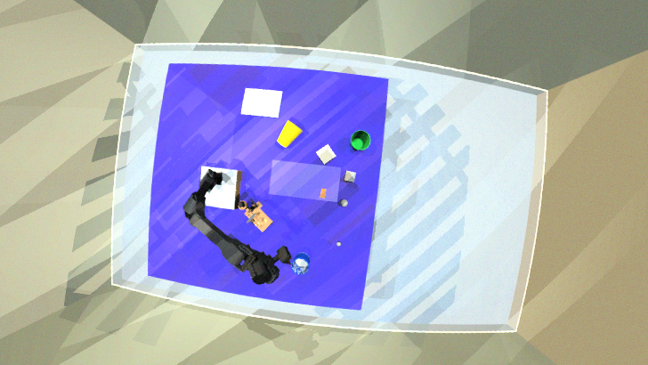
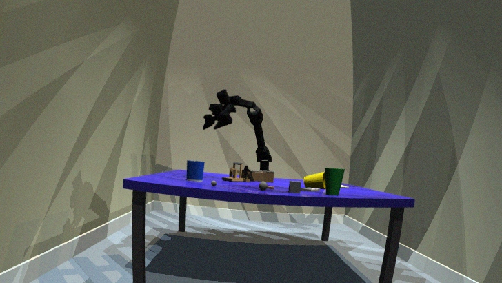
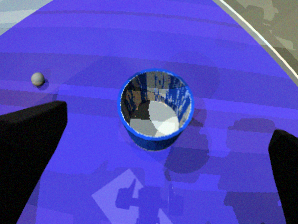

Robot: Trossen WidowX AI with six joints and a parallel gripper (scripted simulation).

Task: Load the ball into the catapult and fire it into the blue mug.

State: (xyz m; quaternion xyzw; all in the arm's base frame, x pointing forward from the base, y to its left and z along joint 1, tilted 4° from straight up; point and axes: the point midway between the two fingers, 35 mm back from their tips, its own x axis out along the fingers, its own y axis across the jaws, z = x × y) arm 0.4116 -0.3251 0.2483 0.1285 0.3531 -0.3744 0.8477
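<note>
The wooden catapult point(image 1: 263, 222) point(image 2: 236, 178) stands beside the arm's base box. Its cup point(image 1: 242, 205) is at the end by that box and looks dark inside; whether that is a ball is too small to tell. The blue mug point(image 1: 301, 263) point(image 2: 195, 170) point(image 3: 154, 143) stands upright; no ball shows in it in the wrist view. A small grey ball point(image 1: 338, 244) point(image 2: 213, 183) point(image 3: 38, 79) lies on the table beyond the mug. A larger grey ball point(image 1: 344, 203) point(image 2: 263, 185) lies farther off. My gripper point(image 2: 209, 128) point(image 3: 172, 125) is open and empty, high above the table, facing the mug.
A green cup point(image 1: 360, 140) point(image 2: 334, 181) stands upright, and a yellow cup point(image 1: 289, 133) point(image 2: 314, 180) lies on its side. A grey cube point(image 1: 349, 176) point(image 2: 294, 186), a white square point(image 1: 325, 154), a white rectangle point(image 1: 262, 102) and a small orange piece point(image 1: 322, 192) are also on the table.
</note>
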